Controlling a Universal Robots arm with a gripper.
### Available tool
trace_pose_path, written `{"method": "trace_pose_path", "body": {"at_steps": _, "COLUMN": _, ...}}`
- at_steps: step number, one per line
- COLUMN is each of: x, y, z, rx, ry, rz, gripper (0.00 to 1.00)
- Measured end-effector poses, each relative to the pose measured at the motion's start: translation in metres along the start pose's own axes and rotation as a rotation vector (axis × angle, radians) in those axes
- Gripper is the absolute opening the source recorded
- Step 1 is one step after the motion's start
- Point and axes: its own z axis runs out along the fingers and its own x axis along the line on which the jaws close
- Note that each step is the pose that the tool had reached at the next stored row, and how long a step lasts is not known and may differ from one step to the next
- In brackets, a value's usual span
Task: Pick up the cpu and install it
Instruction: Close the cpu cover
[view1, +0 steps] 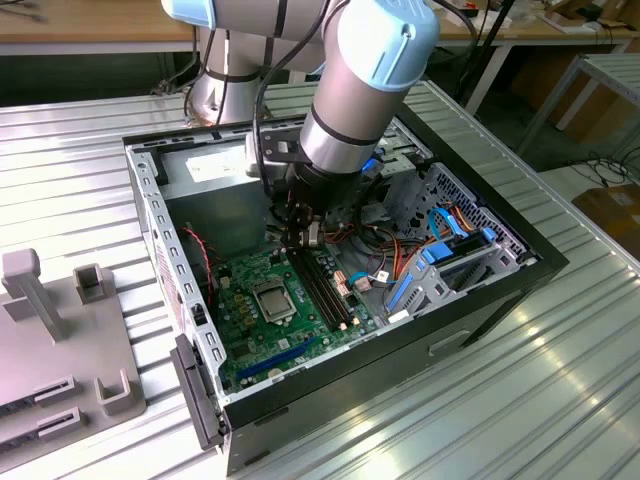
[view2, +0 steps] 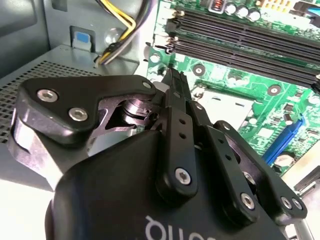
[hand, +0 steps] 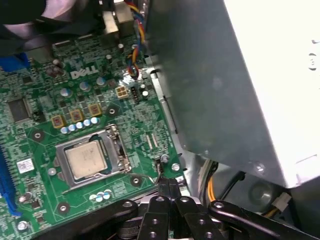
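One arm is reaching down into an open computer case (view1: 500, 262) that is lying on the ribbed metal bench (view1: 90, 150) in the exterior view. We are seeing the claw (view1: 303, 238) hanging above the green motherboard (view1: 262, 320), near the end of the black memory slots (view1: 322, 288). The cpu (view1: 272, 297) is sitting in its socket frame (view1: 274, 310) on the board, just beside and below the claw in this view. A grey fixture block (view1: 60, 330) is standing on the bench toward the exterior view's left.

In the second wrist view, we are looking along the claw (view2: 175, 80), whose two black fingers (view2: 178, 92) are pressing together with no gap and nothing between them. The tips are hovering over the motherboard (view2: 240, 85), close to its edge and the memory slots (view2: 240, 42).

In the first wrist view, the cpu (hand: 86, 159) is lying flat, silver top up, inside the socket frame (hand: 120, 147). The claw (hand: 169, 186) is closed and empty, its tips hanging by the board's edge near the frame's corner, apart from the cpu. A grey metal housing (hand: 220, 90) is rising beside the motherboard (hand: 45, 80).
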Motion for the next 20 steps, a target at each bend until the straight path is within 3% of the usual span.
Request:
{"method": "trace_pose_path", "body": {"at_steps": 4, "x": 0.0063, "y": -0.0012, "z": -0.0008, "rx": -0.0005, "ry": 0.0004, "rz": -0.005, "gripper": 0.11}}
{"method": "trace_pose_path", "body": {"at_steps": 11, "x": 0.0236, "y": -0.0058, "z": -0.0031, "rx": -0.0018, "ry": 0.0017, "rz": -0.017, "gripper": 0.11}}
{"method": "trace_pose_path", "body": {"at_steps": 20, "x": 0.0331, "y": -0.0088, "z": -0.0046, "rx": -0.0024, "ry": 0.0022, "rz": -0.023, "gripper": 0.11}}
